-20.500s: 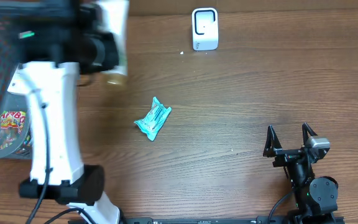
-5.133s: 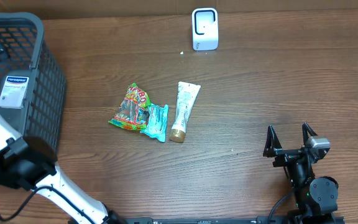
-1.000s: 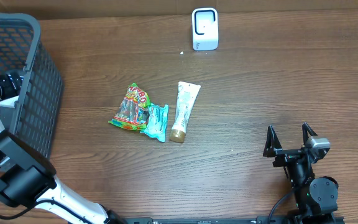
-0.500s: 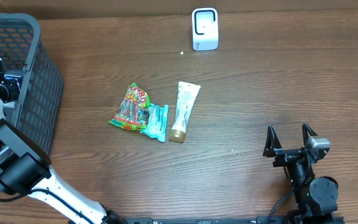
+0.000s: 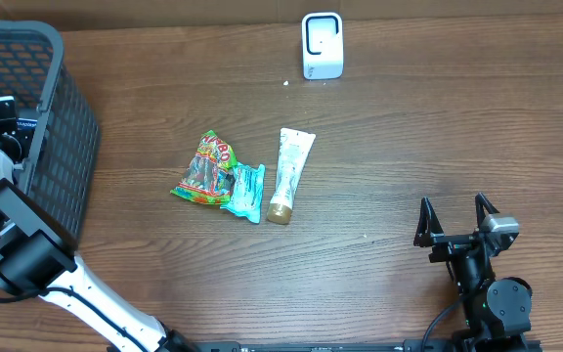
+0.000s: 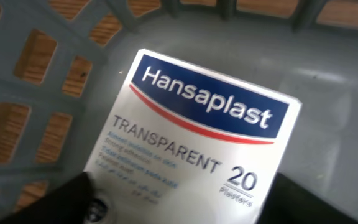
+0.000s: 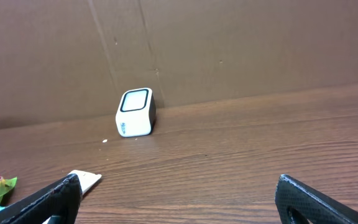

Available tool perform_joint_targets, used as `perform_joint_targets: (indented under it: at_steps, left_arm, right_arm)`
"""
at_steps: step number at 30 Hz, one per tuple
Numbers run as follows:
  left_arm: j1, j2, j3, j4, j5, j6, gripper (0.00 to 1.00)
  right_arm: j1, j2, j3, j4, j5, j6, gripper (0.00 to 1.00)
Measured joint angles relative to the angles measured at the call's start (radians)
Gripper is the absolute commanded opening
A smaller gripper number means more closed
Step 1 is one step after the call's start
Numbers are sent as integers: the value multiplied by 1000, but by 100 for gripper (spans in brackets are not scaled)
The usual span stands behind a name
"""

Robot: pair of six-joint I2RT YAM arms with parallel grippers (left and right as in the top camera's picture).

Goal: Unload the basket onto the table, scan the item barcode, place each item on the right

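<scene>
The Hansaplast box (image 6: 197, 149), white with a blue band and the words "Transparent 20", lies flat on the grey floor of the basket (image 5: 66, 147) at the upper left of the overhead frame. The left gripper (image 6: 201, 199) is down inside the basket with a dark finger (image 6: 73, 199) at each lower corner of the wrist view, the box between them; whether they press on its edges or only flank it I cannot tell. On the tabletop (image 5: 409, 117), left of centre, a colourful candy bag (image 5: 203, 168), a teal packet (image 5: 245, 191) and a pale tube (image 5: 288, 175) lie side by side. The white scanner (image 5: 322, 45) stands at the top centre. The right gripper (image 5: 453, 202), at the lower right, rests with its jaws wide apart, holding nothing.
</scene>
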Motion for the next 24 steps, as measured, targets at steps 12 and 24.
perform_joint_targets:
  at_steps: [12, 24]
  left_arm:
    - [-13, -1, 33, -115, 3, 40, 4]
    - [-15, -13, 52, -233, 12, -17, 4]
  right_arm:
    - [0, 0, 0, 0, 0, 0, 100]
    - [0, 0, 0, 0, 0, 0, 100]
